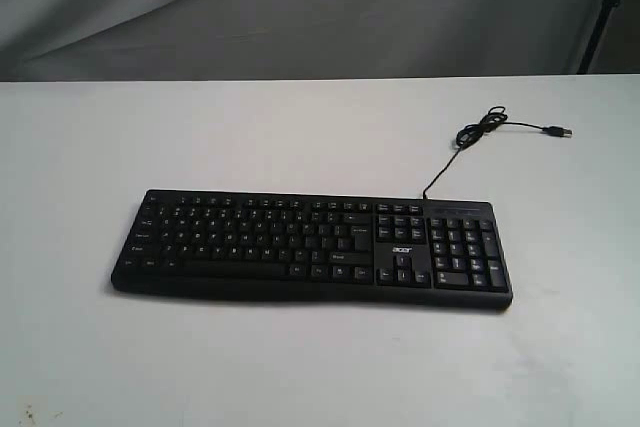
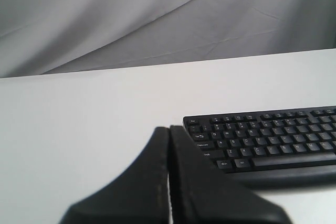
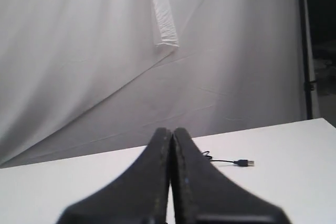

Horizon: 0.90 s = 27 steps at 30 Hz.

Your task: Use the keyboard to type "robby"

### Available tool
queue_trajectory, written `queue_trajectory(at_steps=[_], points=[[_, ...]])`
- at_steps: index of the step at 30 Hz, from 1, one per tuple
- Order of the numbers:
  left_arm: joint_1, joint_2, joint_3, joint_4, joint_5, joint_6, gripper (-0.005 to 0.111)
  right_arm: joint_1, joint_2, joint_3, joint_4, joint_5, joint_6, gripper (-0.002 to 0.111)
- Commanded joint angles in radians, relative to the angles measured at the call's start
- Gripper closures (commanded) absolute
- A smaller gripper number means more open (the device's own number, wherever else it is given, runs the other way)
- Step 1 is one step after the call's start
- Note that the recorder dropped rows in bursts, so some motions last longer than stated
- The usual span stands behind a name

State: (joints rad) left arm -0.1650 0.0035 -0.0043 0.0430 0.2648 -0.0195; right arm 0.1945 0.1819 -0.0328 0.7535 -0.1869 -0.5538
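While well inside the table point(image 1: 300, 377) edges, keyboard point(image 1: 310, 242) central; left claw point(image 2: 169, 128) and right claw point(image 3: 171, 129) both clenched.

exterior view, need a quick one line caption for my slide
Black full-size keyboard lying flat on the white table, its thin USB cable trailing unplugged behind the number pad.

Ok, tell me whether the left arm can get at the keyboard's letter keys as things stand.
Probably yes. The left end effector, shut, is close to the keyboard's Esc end; nothing shows between them on the table or on the keys. The cable runs off the far right side.
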Motion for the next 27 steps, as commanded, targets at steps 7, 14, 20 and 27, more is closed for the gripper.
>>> queue_trajectory(at_steps=[7,14,20,27], points=[[-0.006,-0.003,0.004,0.005,-0.005,-0.003,0.107,-0.113,-0.113,0.033,0.109,0.119,0.064,0.108],[-0.006,-0.003,0.004,0.005,-0.005,-0.003,0.107,-0.113,-0.182,0.033,0.220,0.063,0.095,0.108],[-0.006,-0.003,0.004,0.005,-0.005,-0.003,0.107,-0.111,-0.182,0.033,0.150,0.066,0.149,0.108],[-0.006,-0.003,0.004,0.005,-0.005,-0.003,0.107,-0.111,-0.182,0.033,0.077,0.027,0.610,0.108]])
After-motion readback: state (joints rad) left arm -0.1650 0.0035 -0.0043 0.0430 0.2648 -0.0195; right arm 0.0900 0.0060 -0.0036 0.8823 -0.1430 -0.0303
